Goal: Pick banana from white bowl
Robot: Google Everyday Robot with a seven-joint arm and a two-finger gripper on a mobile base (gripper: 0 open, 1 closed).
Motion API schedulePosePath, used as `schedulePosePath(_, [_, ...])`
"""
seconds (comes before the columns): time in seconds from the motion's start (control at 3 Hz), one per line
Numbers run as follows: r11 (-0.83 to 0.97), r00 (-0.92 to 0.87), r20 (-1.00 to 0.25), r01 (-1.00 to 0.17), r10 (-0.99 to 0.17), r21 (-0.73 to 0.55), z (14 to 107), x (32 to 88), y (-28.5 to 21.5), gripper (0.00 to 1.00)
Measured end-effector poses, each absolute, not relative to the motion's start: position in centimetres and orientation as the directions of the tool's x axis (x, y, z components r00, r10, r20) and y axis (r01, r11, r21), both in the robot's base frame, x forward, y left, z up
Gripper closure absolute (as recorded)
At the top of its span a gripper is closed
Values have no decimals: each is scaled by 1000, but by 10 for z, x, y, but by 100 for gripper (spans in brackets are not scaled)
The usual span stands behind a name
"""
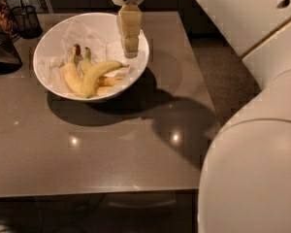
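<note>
Single arm, so no choice of side. Gripper (131, 50) hangs above the white bowl (44, 47), over its right-hand part, close to the right rim, tip down above the crumpled paper lining.

The banana (100, 72) lies in the lower middle of the bowl, resting across the other fruit. From the gripper tip it is to the left and toward the camera. Its long axis runs diagonally: fat end low left, thin yellow-green stem end up right, and that stem points nearly at the gripper. The stem tip is below the gripper tip and apart from it; I see a strip of paper between them.

Two shorter bananas (71, 75) sit left of it with brown stubby ends pointing to the back of the bowl and touch the target along its lower side.

Jaws: cannot tell how they stand. I see the gripper as one cream column, edge-on, so spread or pressed together is not readable. I see nothing yellow in it and no contact with any banana.

My judgement: the approach is under way and the grasp is not yet made. The next move needs a shift down, left and toward the camera to reach the mid-body, with the closing line across that diagonal.

Risk: catching a neighbouring banana, or the paper.

The bowl stands on the grey table (111, 154).
</note>
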State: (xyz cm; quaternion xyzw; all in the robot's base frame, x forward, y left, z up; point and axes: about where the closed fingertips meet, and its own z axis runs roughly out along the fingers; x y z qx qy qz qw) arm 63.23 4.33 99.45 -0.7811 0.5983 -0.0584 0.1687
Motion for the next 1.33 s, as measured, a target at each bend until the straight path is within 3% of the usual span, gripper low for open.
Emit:
schedulePosePath(0.67, [-266,290,-42,-920,-956,-288,958,648,51,21])
schedulePosePath(1.33, [-323,318,61,-910,-946,-262,931,652,62,26])
